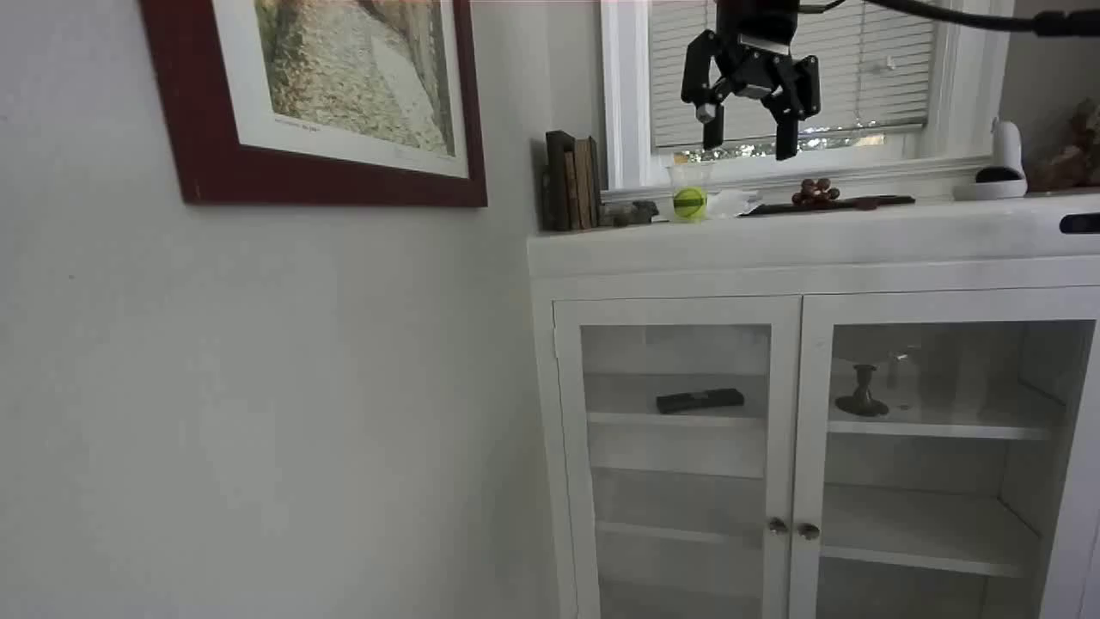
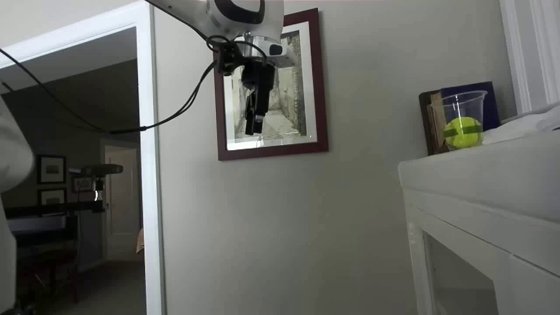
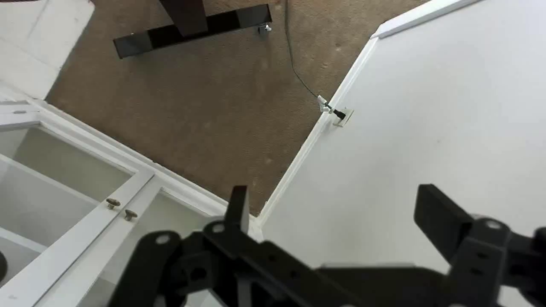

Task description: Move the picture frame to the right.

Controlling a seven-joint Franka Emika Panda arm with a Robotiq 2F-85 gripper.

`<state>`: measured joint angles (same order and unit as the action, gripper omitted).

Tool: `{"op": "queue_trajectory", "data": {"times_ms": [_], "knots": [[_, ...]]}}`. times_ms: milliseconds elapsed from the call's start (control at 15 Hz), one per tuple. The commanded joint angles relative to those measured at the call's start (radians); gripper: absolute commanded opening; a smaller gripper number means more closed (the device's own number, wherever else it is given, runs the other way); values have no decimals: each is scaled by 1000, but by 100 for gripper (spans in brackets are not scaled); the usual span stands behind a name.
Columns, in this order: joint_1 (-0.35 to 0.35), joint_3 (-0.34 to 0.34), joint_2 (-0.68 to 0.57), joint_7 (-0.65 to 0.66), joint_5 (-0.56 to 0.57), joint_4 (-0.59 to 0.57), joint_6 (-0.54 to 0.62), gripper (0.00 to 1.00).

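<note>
The picture frame hangs on the grey wall, with dark reddish-brown wood, a white mat and a pale artwork. It shows in both exterior views, at the upper left [image 1: 357, 86] and upper middle [image 2: 286, 100]. Its top is cut off in the first of these; the arm covers part of it in the second. My gripper [image 1: 749, 144] is open and empty, fingers pointing down. In an exterior view the gripper [image 2: 254, 131] overlaps the artwork; I cannot tell its distance from the wall. In the wrist view my open fingers [image 3: 332, 189] have only wall, floor and cabinet beyond. The frame is out of that view.
A white cabinet [image 1: 670, 279] with glass doors stands against the adjoining wall. On it are books [image 1: 573, 182], a clear cup with a yellow-green ball [image 1: 689, 203] and a white camera [image 1: 1005, 159]. A window [image 1: 825, 77] is behind. A doorway's white trim [image 2: 151, 175] borders the wall. A cable [image 2: 183, 107] hangs from the arm.
</note>
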<state>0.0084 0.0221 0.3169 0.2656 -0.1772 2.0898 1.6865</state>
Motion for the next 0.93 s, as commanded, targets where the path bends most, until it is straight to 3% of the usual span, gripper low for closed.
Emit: {"op": "queue_trajectory", "data": {"times_ms": [0, 400, 867], "knots": [[-8, 6, 0, -2, -2, -2, -2, 100], [-8, 6, 0, -2, -2, -2, -2, 100], [129, 172, 12, -103, 46, 20, 12, 100]]}}
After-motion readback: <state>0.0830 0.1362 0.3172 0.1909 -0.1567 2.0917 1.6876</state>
